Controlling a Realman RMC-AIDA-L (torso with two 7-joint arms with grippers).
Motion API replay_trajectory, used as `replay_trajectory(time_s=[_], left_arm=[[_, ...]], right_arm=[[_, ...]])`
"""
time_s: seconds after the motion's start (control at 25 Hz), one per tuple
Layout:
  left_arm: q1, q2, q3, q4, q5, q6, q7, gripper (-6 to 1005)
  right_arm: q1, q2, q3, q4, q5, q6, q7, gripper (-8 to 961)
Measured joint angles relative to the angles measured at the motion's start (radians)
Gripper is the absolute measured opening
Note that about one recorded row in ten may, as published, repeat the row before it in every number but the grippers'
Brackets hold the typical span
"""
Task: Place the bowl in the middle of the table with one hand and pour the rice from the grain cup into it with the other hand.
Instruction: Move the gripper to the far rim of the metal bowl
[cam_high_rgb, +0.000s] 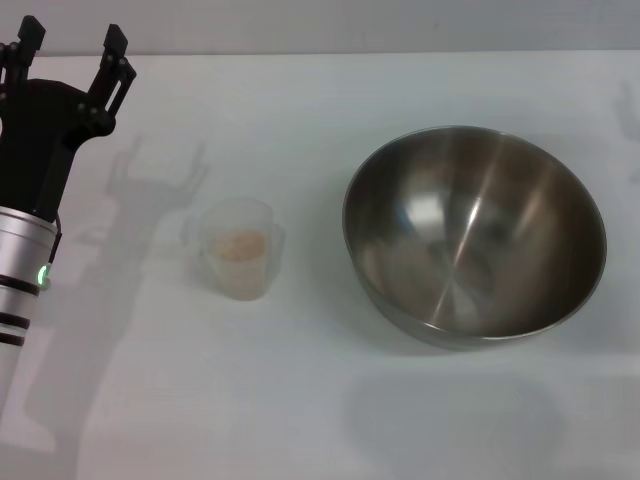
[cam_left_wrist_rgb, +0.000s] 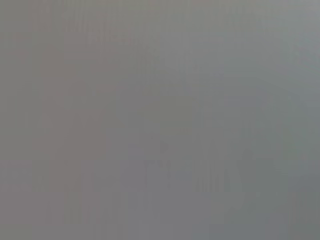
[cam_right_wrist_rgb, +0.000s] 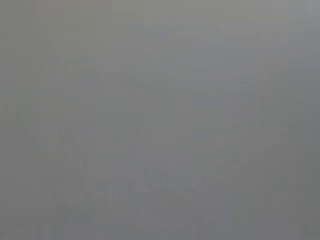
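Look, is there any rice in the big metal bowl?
No, the steel bowl is bare inside; the rice sits in the grain cup.

A plain white flat tabletop (cam_high_rgb: 330, 400) fills the view under soft light, meeting a pale grey wall (cam_high_rgb: 350, 22) behind.

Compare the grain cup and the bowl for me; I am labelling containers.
The bowl is shiny steel and far wider; the grain cup is small, frosted translucent plastic. The cup holds rice; the bowl is empty. The cup sits left of the bowl. Both stand upright on the table, untouched.
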Motion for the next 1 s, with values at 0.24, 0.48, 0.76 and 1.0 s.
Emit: replay_trajectory(time_s=[0.24, 0.48, 0.76, 1.0], left_arm=[[-0.001, 0.0, -0.005, 0.0, -0.001, 0.0, 0.004, 845], [0.003, 0.001, -0.011, 0.004, -0.005, 0.001, 0.005, 844], [0.01, 0.0, -0.006, 0.008, -0.005, -0.004, 0.006, 842], [0.006, 0.0, -0.004, 0.009, -0.001, -0.005, 0.006, 840]], right_arm=[[0.008, 0.0, 0.0, 0.004, -0.003, 0.0, -0.149, 722], [0.007, -0.001, -0.011, -0.001, -0.005, 0.0, -0.281, 721], [-0.019, 0.0, -0.01, -0.131, -0.006, 0.186, -0.292, 721], [-0.135, 0.0, -0.004, -0.576, -0.007, 0.717, -0.292, 721]])
